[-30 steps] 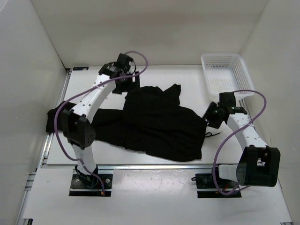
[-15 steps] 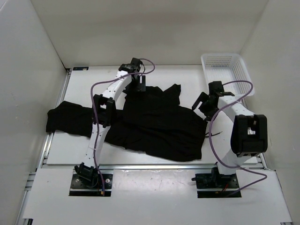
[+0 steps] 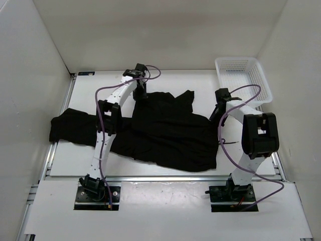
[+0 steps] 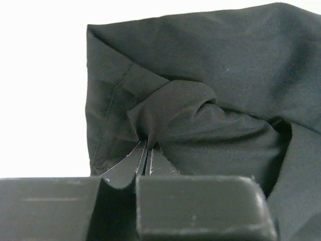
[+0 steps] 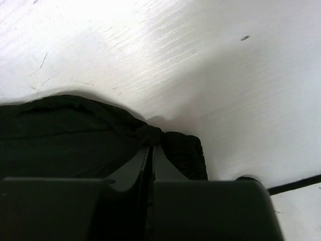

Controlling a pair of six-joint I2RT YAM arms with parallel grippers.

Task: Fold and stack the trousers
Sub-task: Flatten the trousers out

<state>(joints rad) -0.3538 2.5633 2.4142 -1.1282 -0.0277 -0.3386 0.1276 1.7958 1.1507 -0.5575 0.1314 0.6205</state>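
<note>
The black trousers (image 3: 165, 133) lie crumpled across the white table, one leg (image 3: 72, 126) trailing to the left edge. My left gripper (image 3: 140, 95) is at their far left corner, shut on a pinched fold of black cloth (image 4: 165, 108); its tips (image 4: 148, 150) meet under the bunched fabric. Over at the right edge of the trousers is my right gripper (image 3: 214, 114). It is shut on the dark ribbed hem (image 5: 150, 134); its tips (image 5: 151, 148) pinch the cloth at the corner. A thin drawstring (image 3: 226, 143) lies by the right side.
A white mesh basket (image 3: 242, 80) stands at the back right corner, close behind the right arm. White walls enclose the table on three sides. A metal rail (image 3: 165, 177) runs along the near edge. Purple cables loop off both arms.
Both grippers, open half a second ago, came down onto the trousers and shut on the cloth. The left one moved slightly left at the far corner, the right one dropped to the right edge.
</note>
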